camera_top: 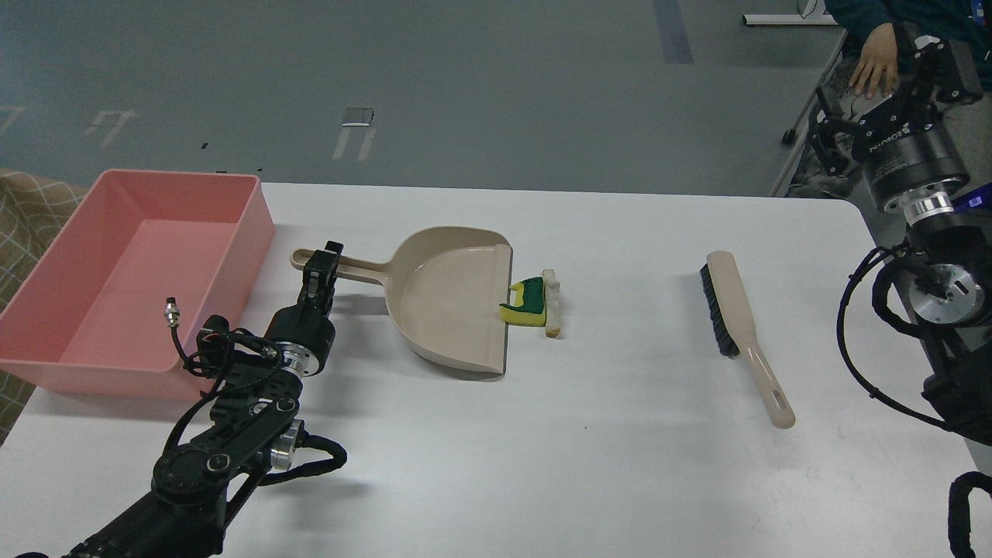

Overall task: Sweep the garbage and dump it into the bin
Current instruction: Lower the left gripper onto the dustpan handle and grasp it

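- Left gripper (324, 260), left of centre, grasps the handle of the beige plastic dustpan (453, 298).
- Yellow-green sponge piece (525, 304) and whitish strip (552, 302) lie at the dustpan's open edge.
- Pink rectangular plastic tub (46, 341) sits at far left.
- Right gripper (841, 128), upper right: open and empty.

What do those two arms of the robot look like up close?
Both are black, built from chunky round segments with shiny silver rings at the joints and loose black cables looping alongside. The left arm ends in a slim black two-fingered pincer. The right pincer sits above a thick black cylinder bearing white lettering; a silver disc shows lower down.
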Motion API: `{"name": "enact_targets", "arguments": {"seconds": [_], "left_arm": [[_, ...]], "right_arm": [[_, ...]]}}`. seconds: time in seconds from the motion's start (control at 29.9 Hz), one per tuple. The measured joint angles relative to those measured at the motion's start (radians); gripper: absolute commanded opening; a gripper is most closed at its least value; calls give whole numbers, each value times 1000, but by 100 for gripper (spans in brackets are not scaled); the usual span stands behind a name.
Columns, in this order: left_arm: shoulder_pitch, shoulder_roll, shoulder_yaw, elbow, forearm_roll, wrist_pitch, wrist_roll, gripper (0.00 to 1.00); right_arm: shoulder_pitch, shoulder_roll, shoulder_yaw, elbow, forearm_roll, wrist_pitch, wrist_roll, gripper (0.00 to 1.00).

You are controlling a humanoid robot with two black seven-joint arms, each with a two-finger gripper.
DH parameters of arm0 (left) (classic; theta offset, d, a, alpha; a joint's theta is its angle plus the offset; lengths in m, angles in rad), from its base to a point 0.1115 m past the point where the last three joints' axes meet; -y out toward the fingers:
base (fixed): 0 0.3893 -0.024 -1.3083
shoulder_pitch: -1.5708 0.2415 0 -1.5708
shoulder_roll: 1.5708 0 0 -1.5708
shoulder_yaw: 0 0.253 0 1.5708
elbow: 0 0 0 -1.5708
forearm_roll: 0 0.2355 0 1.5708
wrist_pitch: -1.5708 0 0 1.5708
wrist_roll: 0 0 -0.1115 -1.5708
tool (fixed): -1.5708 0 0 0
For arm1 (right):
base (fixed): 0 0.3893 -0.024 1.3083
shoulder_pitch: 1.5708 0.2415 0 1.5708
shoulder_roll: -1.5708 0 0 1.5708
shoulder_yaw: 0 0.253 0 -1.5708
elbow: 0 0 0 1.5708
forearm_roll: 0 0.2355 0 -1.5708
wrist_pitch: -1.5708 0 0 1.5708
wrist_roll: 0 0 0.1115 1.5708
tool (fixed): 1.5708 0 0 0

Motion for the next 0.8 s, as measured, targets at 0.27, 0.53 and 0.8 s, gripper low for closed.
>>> {"name": "enact_targets", "arguments": {"seconds": [0.27,0.53,0.8], "left_arm": [[-17,10,31,0,7,6,-9,0],[-45,10,32,-4,8,21,-41,0],[-55,7,32,-4,7,26,-48,0]], "right_arm": [[-1,-9,-5,7,0,1,-6,100],[-4,-263,-273,135,-5,12,-56,100],[14,-666,-618,456,-115,13,-116,100]]}}
